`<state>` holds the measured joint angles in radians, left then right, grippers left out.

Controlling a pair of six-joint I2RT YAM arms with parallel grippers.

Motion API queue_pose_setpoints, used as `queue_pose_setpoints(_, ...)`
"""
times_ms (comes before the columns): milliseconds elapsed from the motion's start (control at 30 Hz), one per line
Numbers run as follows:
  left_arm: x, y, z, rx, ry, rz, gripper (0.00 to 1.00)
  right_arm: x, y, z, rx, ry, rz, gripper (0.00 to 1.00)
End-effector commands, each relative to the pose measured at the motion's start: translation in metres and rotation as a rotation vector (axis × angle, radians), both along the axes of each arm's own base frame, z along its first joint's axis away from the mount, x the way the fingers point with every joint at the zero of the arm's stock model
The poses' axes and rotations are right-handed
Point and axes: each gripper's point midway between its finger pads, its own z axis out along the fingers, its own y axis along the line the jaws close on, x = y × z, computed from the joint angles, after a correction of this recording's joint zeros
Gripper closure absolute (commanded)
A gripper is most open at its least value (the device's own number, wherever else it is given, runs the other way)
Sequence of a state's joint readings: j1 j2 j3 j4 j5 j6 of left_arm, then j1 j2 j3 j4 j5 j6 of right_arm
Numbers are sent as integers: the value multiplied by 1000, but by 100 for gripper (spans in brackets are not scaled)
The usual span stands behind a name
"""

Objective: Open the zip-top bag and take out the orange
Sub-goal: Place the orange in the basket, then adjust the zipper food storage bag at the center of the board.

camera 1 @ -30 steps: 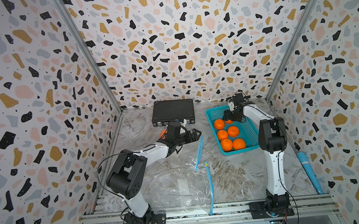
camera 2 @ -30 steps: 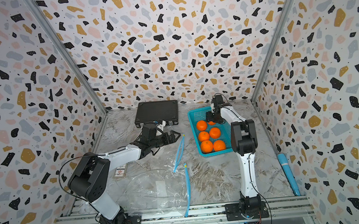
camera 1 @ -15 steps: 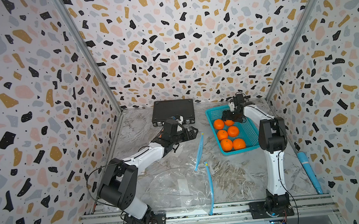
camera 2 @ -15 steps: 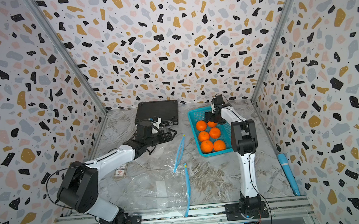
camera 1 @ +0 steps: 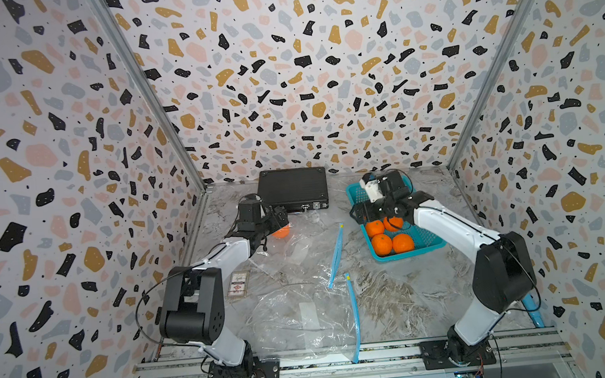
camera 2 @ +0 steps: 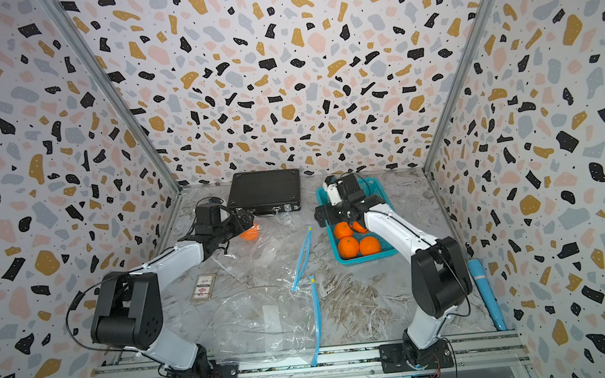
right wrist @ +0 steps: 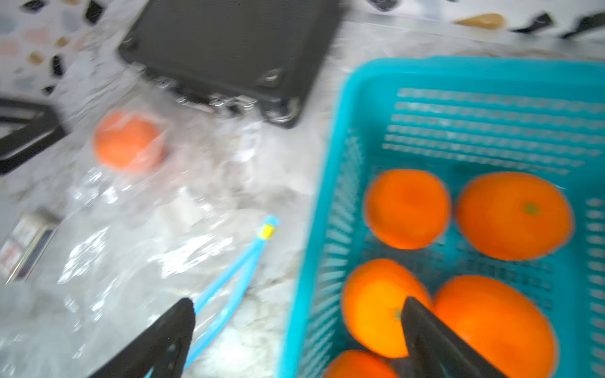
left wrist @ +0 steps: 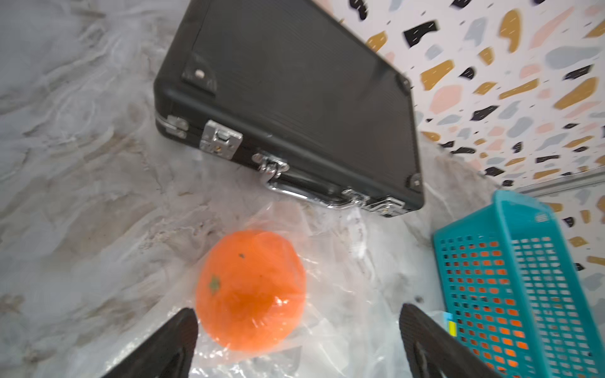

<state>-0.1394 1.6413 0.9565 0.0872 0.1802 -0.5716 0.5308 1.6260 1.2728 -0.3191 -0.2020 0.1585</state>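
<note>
Clear plastic covers the orange [left wrist: 250, 288], which lies far left in the bag [camera 1: 298, 251] on the tabletop [camera 1: 394, 300]. The left claw [left wrist: 298, 314] gapes wide and empty, half hiding the fruit in both top views. The right wrist view and both top views show the blue zip [right wrist: 258, 242] parted. It runs near to far, with the mouth facing right. The right claw [right wrist: 298, 303], wide and empty, straddles the basket [camera 1: 413, 252] rim.

The white-and-black left arm stretches forward, low, its black left gripper [left wrist: 296, 312] spread wide (wrist tilted downward). The right arm's black right gripper [right wrist: 299, 302] gapes likewise.
</note>
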Motion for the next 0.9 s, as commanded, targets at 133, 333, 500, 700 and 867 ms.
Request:
queue_pose_setpoints(133, 26, 15, 7, 52, -54, 42, 11, -70, 44, -41, -50, -3, 253, 15)
queue_pose_setpoints(333, 47, 19, -19, 63, -12, 34, 21, -82, 52, -77, -62, -10, 304, 34)
queue_pose_setpoints(500, 50, 16, -31, 52, -3, 29, 25, -70, 67, -92, -51, -36, 339, 44)
queue_pose_setpoints(700, 48, 21, -52, 86, 53, 40, 41, -53, 83, -101, -48, -40, 344, 46)
queue_pose_setpoints(867, 48, 23, -70, 80, 96, 40, 67, -52, 85, -92, -31, -64, 348, 45)
